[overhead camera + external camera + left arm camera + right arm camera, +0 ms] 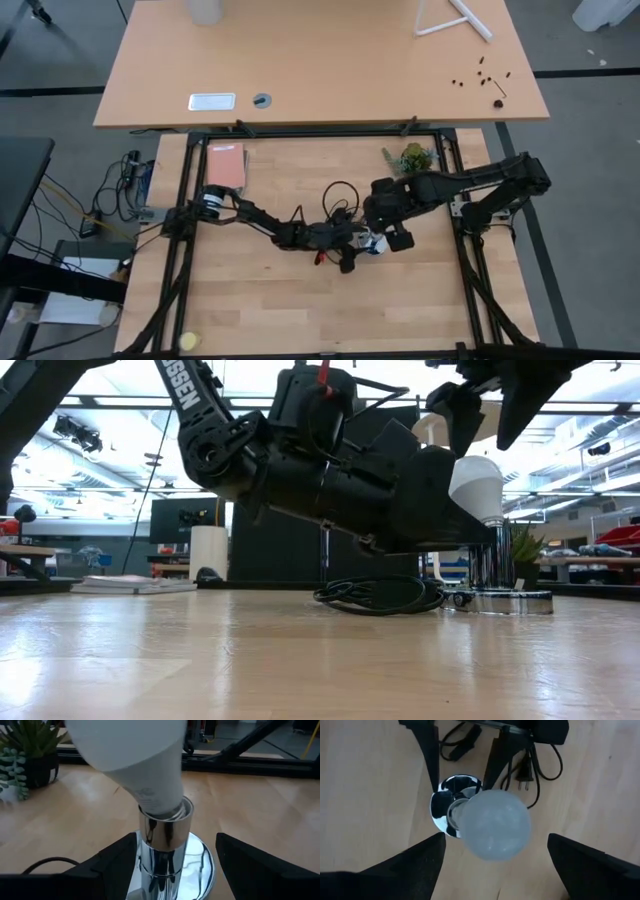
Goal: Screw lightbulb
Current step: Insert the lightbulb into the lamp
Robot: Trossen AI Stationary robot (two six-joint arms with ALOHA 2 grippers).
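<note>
The white lightbulb (pixel 135 755) sits tilted with its screw base in the mouth of the chrome socket tube (pixel 165 840), which stands on its round silvery disc (pixel 451 802) on the table. My left gripper (pixel 175 870) is open, roughly level a little above the table, one finger on each side of the socket tube. My right gripper (pixel 492 857) is open above the bulb (pixel 492 825), pointing down, its fingers (pixel 470 405) wide of the glass and clear of it. The bulb (pixel 478 485) also shows in the low view. My left gripper's finger (pixel 120 865) stands right against the side of the chrome tube (pixel 145 845), and I cannot tell whether it touches. The other finger (pixel 250 865) is clear of the tube, beside the disc's rim.
The socket's black cord with its plug (pixel 530 767) lies coiled behind the socket (pixel 380 595). A small potted plant (pixel 413 157) stands at the far right of the table, a red book (pixel 226 165) at the far left, and a small yellowish ball (pixel 188 341) at the near left.
</note>
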